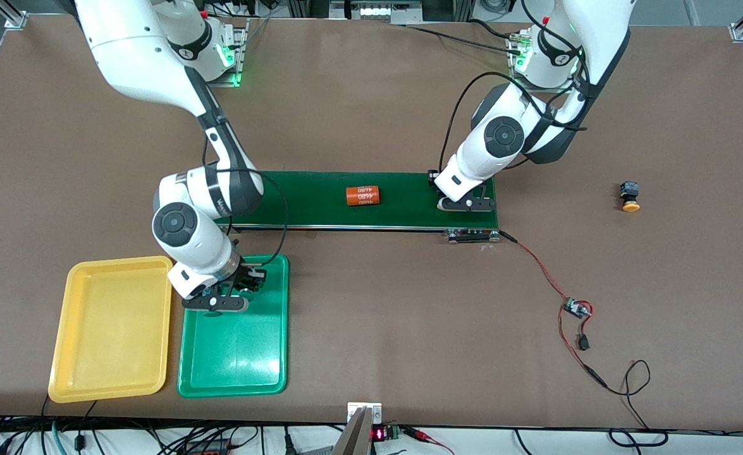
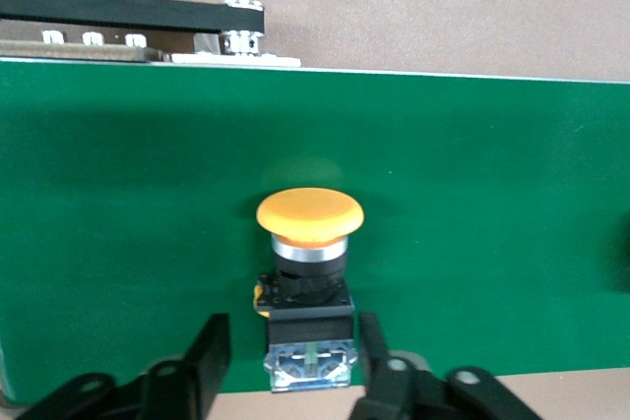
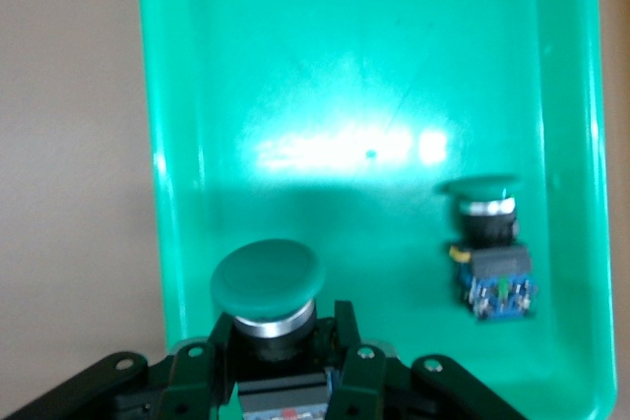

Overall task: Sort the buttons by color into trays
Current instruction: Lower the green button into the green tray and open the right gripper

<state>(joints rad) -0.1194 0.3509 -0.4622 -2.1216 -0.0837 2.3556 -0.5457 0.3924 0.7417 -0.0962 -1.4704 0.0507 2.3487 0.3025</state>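
Brown table (image 1: 371, 316): a green button (image 3: 268, 287) is being held by the right gripper (image 3: 285, 346) over the green tray (image 3: 177, 145); released high, it could bounce out. Between the half-open fingers of the left gripper (image 2: 287, 351), an orange button (image 2: 309, 243) is being left on the belt (image 2: 118, 194).

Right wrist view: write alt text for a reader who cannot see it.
The right pincer is shut on a green-capped button over the green tray. A second green-capped button lies in that tray.

Held green button (image 3: 268, 287) body behind jaws
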